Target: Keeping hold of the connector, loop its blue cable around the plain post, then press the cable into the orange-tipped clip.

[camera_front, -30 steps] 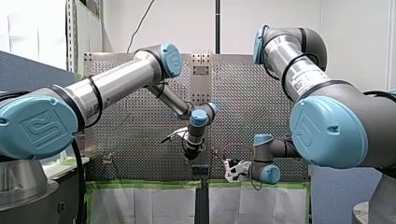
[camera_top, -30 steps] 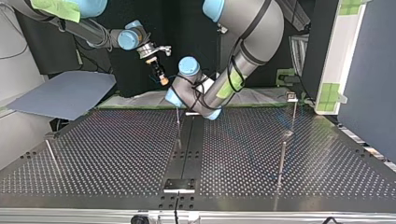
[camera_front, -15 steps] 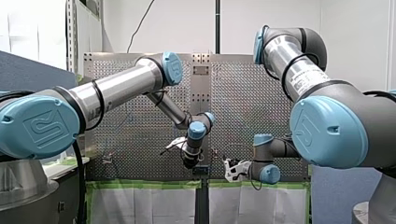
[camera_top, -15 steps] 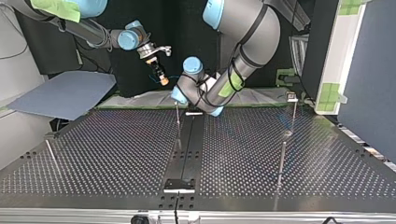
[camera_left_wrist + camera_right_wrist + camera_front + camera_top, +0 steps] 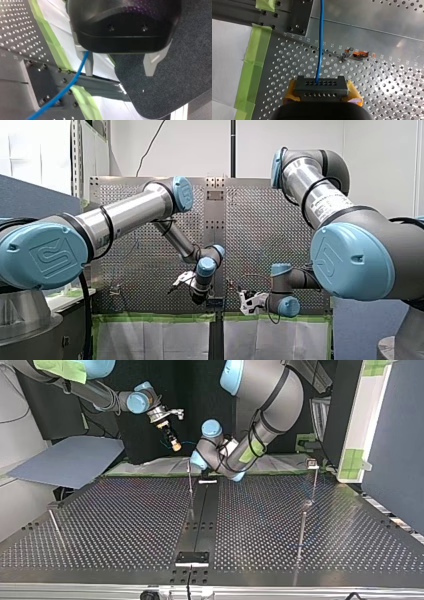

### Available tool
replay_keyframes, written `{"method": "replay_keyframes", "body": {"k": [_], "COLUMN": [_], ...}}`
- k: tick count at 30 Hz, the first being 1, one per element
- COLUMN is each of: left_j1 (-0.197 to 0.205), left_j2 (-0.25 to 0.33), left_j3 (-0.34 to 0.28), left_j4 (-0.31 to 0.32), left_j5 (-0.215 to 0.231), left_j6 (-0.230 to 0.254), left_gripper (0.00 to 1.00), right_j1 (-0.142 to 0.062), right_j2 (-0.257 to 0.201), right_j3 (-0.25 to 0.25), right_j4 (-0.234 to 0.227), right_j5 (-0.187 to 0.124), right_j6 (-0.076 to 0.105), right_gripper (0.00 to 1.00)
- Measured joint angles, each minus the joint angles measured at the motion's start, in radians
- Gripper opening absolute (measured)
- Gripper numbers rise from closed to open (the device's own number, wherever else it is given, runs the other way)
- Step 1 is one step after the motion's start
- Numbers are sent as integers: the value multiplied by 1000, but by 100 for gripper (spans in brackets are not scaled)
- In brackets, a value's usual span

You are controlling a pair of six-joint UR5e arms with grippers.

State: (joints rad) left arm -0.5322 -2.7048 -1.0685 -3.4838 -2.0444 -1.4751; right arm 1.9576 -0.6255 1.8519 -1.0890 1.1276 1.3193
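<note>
The right tool (image 5: 321, 93) is clamped on the connector (image 5: 321, 86), with its yellow pads (image 5: 290, 93) on the connector's two ends. The cable (image 5: 320, 45) runs straight out ahead, its long axis in line with the tool. The clip (image 5: 357, 54) lies on the worktop (image 5: 387, 82) ahead of the connector, off to one side of the cable and apart from it. The left tool (image 5: 119, 67) stands open with nothing between its fingers (image 5: 88, 65). The cable passes right by one of them; whether it touches I cannot tell. In the top view a thin post (image 5: 190, 491) rises just beside the left arm's low, folded wrist (image 5: 212, 452), nearer to it than to the right tool, which hangs beyond the worktop's far edge. Whether that is the plain post I cannot tell. If it is, the loop likely turns on swinging the connector round it.
</note>
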Motion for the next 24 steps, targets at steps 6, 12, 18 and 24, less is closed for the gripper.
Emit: {"method": "replay_keyframes", "body": {"k": [6,12,18,24], "left_j1": [11,18,19,25], "left_j2": [0,-26,-42,-43], "left_j3": [-30,-45,-53,-55], "left_j4": [30,37,72,132], "left_j5": [4,19,42,95], "left_j6": [-8,-19,-60,-119], "left_gripper": [100,100,100,100], "right_j1": [0,1,1,1], "right_j2": [0,0,0,0], "right_j3": [0,0,0,0], "right_j4": [1,2,5,5], "right_j5": [0,0,0,0], "right_j6": [-1,-1,-1,-1], "right_gripper": [0,0,0,0]}}
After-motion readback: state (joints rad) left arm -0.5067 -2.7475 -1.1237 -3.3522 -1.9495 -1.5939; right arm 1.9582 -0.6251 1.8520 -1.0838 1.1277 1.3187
